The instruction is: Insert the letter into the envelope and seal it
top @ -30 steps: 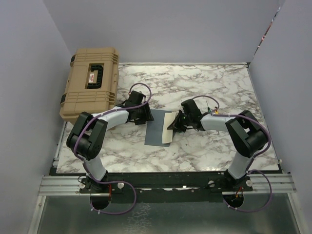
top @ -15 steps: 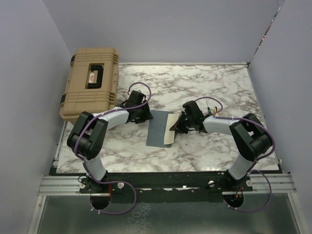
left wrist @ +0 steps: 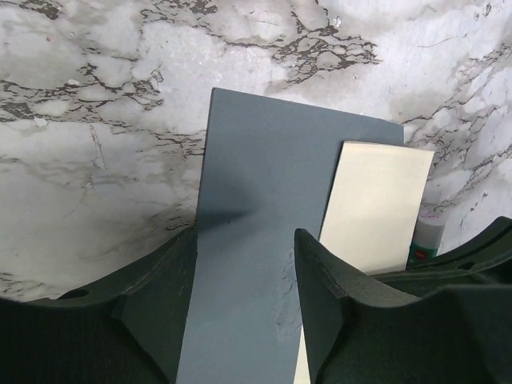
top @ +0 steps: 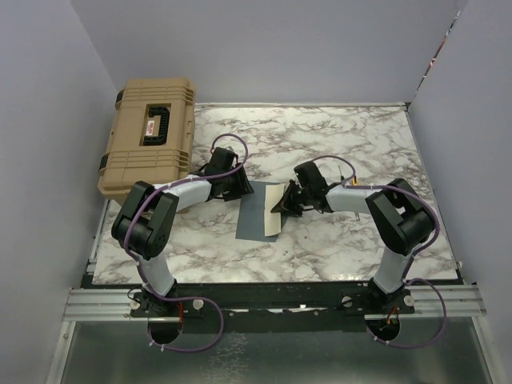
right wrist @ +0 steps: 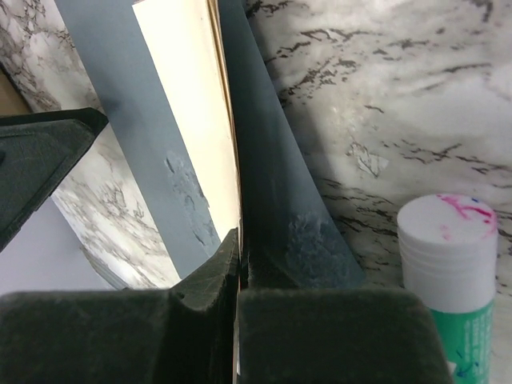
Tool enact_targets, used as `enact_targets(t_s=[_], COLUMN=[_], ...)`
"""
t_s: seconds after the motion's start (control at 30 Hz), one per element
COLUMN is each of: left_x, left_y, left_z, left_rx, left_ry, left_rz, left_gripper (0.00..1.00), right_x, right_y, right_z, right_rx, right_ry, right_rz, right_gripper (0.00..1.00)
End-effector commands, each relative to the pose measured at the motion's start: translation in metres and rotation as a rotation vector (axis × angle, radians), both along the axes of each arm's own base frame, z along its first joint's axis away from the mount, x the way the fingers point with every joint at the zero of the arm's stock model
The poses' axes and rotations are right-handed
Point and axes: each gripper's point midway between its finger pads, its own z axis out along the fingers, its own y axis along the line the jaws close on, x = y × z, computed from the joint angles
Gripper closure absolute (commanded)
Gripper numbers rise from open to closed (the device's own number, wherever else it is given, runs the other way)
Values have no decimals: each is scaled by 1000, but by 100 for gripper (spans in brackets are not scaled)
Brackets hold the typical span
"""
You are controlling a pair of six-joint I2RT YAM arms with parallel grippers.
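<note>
The blue-grey envelope [top: 254,214] lies flat mid-table, and in the left wrist view [left wrist: 264,176] it runs between my left fingers. The cream letter [top: 274,216] lies along its right side, overhanging the edge; it also shows in the left wrist view [left wrist: 376,208] and the right wrist view [right wrist: 188,120]. My left gripper [top: 242,190] [left wrist: 244,236] is open, with one finger on each side of the envelope's strip. My right gripper [top: 283,205] [right wrist: 238,236] is shut on a thin sheet edge, seemingly the letter's, with the raised blue-grey flap [right wrist: 276,192] against it.
A glue stick [right wrist: 448,256] with a white cap stands just right of my right gripper and shows in the left wrist view [left wrist: 424,238]. A big tan hard case [top: 148,144] sits at the back left of the marble table [top: 344,136]. Grey walls enclose the sides.
My right gripper drifted a little right, then back left, still holding the sheet. The envelope shifted slightly with it. My left gripper stayed almost still.
</note>
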Motion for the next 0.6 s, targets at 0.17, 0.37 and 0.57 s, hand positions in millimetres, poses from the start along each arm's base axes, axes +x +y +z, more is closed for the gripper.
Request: enact_targets(t_s=[0.17,0.37,0.57], left_x=[-18,-10,-13], left_y=[19,29,27], left_z=[-26,-19,-19], left_rx=[98,158,152], left_ry=[67,37,47], left_rz=[9,33,16], left_gripper=[46,46,45], right_x=[9,12,12], right_y=[-8,-23,-25], right_z=[8,27,27], right_rx=[-61,-131,-160], right_ry=[-81,-111,-90], right_rz=[-15,-47,-49], right_gripper=[99,99,99])
